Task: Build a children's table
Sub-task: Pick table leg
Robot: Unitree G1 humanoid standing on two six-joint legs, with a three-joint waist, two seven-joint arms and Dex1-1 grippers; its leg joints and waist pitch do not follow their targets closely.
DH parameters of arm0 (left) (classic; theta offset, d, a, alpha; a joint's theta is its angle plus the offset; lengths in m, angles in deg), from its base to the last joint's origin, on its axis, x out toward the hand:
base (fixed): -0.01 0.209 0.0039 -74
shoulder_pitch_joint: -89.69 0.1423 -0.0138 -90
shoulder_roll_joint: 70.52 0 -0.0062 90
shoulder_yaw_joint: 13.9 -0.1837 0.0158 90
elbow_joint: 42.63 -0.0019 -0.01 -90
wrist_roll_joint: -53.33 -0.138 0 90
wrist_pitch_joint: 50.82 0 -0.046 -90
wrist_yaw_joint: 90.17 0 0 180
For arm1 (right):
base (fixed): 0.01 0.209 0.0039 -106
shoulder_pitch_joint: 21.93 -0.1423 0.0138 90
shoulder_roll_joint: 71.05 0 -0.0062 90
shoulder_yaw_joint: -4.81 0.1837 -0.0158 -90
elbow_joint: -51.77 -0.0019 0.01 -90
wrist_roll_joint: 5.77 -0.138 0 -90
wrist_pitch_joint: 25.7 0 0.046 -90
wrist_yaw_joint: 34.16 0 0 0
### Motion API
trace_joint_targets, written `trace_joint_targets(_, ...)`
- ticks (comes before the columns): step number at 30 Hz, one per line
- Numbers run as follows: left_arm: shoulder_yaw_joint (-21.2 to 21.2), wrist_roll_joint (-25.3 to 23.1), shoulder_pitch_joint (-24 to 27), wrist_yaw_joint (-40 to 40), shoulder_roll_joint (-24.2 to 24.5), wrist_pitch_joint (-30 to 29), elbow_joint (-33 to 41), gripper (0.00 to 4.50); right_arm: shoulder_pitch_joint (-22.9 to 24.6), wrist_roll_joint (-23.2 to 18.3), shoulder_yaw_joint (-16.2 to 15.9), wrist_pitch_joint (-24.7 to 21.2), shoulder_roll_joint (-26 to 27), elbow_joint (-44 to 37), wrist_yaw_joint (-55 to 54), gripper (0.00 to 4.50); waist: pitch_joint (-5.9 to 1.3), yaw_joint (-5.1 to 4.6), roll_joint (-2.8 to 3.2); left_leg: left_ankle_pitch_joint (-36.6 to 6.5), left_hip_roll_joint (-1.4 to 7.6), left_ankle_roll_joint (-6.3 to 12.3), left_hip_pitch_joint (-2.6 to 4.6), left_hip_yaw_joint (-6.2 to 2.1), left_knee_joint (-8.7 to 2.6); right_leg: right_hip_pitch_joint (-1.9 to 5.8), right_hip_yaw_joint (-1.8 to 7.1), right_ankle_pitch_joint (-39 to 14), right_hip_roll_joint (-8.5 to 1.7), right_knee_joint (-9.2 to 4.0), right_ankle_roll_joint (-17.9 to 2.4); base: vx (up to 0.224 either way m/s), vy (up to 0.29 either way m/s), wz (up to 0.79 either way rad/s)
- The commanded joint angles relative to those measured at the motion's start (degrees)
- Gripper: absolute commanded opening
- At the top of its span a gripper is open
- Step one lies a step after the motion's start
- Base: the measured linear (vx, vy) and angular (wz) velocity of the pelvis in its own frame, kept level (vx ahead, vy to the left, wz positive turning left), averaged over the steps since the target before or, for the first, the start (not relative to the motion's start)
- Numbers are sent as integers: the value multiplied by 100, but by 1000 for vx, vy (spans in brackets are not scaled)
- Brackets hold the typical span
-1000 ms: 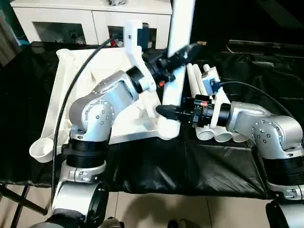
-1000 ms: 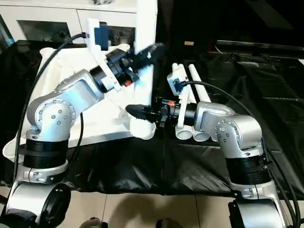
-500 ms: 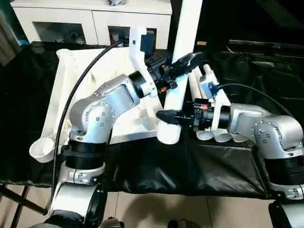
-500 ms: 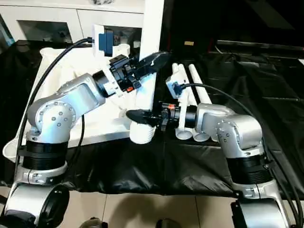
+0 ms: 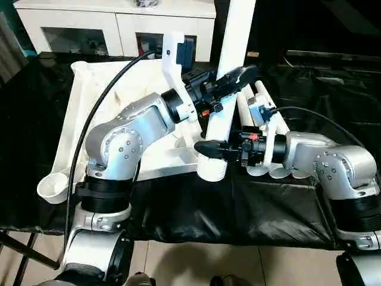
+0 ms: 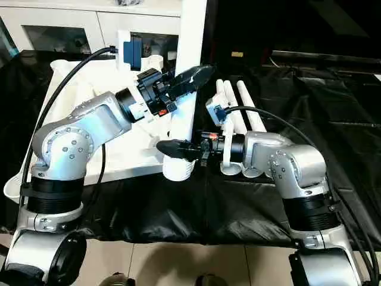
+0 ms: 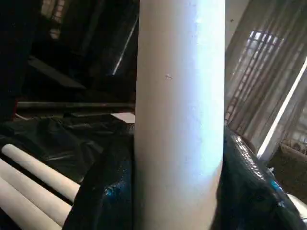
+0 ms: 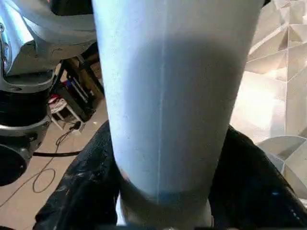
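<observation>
Left eye view: both jaws grip the upright table leg [image 5: 229,65], left gripper [image 5: 229,80] high, right gripper [image 5: 208,149] low, holding it in the air above the desk [image 5: 268,208].
</observation>
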Motion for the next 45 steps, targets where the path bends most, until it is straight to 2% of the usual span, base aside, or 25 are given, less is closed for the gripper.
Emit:
trace_joint_targets(1,-108,170,-70,88,-74,-82,204,184,-80,56,-2,-19,-59,15,-88,232,-512,27,13,-695,-4,104,23,88,-356,460,147,-1405,-257,-417,-971,0,0,0)
trace_joint_targets(3,-112,166,-69,91,-78,-84,205,184,-75,58,-5,-16,-63,15,-81,212,-511,21,0,-702,-3,112,24,90,-357,458,147,-1378,-253,-418,-986,0,0,0)
trace_joint_targets(8,-130,154,-73,116,-78,-87,205,184,-54,81,-26,-2,-82,22,-71,195,-513,24,1,-701,-2,107,26,90,-357,460,147,-1382,-258,-414,-994,0,0,0)
trace_joint_targets(13,-135,144,-71,126,-66,-85,213,184,-52,86,-27,10,-66,27,-84,192,-513,24,3,-688,-2,107,22,88,-356,463,147,-1367,-260,-413,-996,0,0,0)
trace_joint_targets(17,-168,25,-46,51,-35,-40,237,184,-6,105,-25,61,-38,5,-124,191,-513,25,28,-715,-3,97,27,87,-355,460,147,-1375,-259,-418,-992,0,0,0)
trace_joint_targets(18,-133,2,-57,-39,-44,-60,203,254,11,111,-25,81,-26,-12,-141,191,-514,26,37,-720,-5,93,27,84,-355,462,146,-1360,-258,-413,-996,0,0,0)
trace_joint_targets(20,-63,87,-60,-36,-48,-114,186,254,48,136,-12,143,9,-47,-196,191,-515,22,30,-732,-5,90,29,87,-354,460,146,-1338,-254,-418,-1006,0,0,0)
trace_joint_targets(21,-46,132,-52,-1,-50,-115,204,266,67,150,8,189,32,-62,-233,191,-516,24,55,-721,-10,73,27,84,-353,461,144,-1297,-250,-416,-1024,0,0,0)
trace_joint_targets(23,-41,160,-43,34,-50,-110,224,295,79,159,21,219,48,-70,-257,191,-519,19,51,-767,-12,76,29,84,-355,465,141,-1321,-250,-418,-1024,0,0,0)
trace_joint_targets(26,97,-163,-63,-194,-242,628,154,303,125,135,316,468,260,-115,-554,191,-514,18,74,-789,-6,75,24,78,-361,459,141,-1345,-259,-439,-1025,0,0,0)
trace_joint_targets(31,199,-468,-84,-447,-381,1211,139,303,179,-50,680,586,481,-259,-851,191,-525,13,72,-791,0,78,31,75,-368,472,141,-1224,-252,-430,-1005,0,0,0)
trace_joint_targets(32,356,-571,-151,-652,-463,1492,3,303,221,-119,829,632,563,-369,-1019,191,-521,10,65,-789,-4,85,28,78,-369,475,142,-1214,-246,-429,-997,0,0,0)
trace_joint_targets(34,427,-596,-178,-716,-488,1611,-50,303,235,-127,879,656,592,-400,-1099,191,-523,7,72,-778,-8,86,33,75,-369,471,139,-1259,-245,-437,-959,0,0,0)
trace_joint_targets(38,732,-797,-329,-1195,-551,2105,-317,303,232,-32,1049,754,635,-370,-1422,191,-525,4,50,-828,-10,60,36,72,-369,472,134,-1411,-251,-447,-894,0,0,0)
trace_joint_targets(39,780,-962,-342,-1374,-469,2207,-381,303,219,95,1113,813,629,-351,-1616,191,-519,0,70,-844,-11,39,47,70,-370,451,133,-1454,-245,-454,-851,0,0,0)
trace_joint_targets(40,680,-1446,-257,-1554,-217,2433,-425,303,225,463,1100,984,554,-341,-1939,191,-520,4,108,-821,-10,28,44,57,-374,450,132,-1439,-245,-449,-824,0,0,0)
trace_joint_targets(42,593,-1856,-90,-1745,27,2490,-502,303,313,969,904,1250,382,-326,-2149,191,-525,-26,81,-780,-16,-36,43,57,-375,452,128,-1423,-234,-439,-704,0,0,0)
trace_joint_targets(43,562,-1920,-45,-1745,75,2491,-518,303,334,1050,877,1299,362,-323,-2193,191,-526,-38,67,-757,-29,-31,33,69,-369,463,137,-1411,-229,-437,-701,0,0,0)
trace_joint_targets(44,362,-2225,207,-1655,332,2504,-595,303,441,1414,777,1526,297,-300,-2435,191,-530,-16,72,-720,-25,-40,30,71,-364,450,143,-1469,-242,-434,-656,0,0,0)
trace_joint_targets(45,-38,-2723,584,-1457,668,2708,-577,303,595,1541,824,1602,379,-374,-2700,191,-531,-14,80,-711,-37,-41,32,83,-367,425,153,-1599,-244,-448,-568,0,0,0)
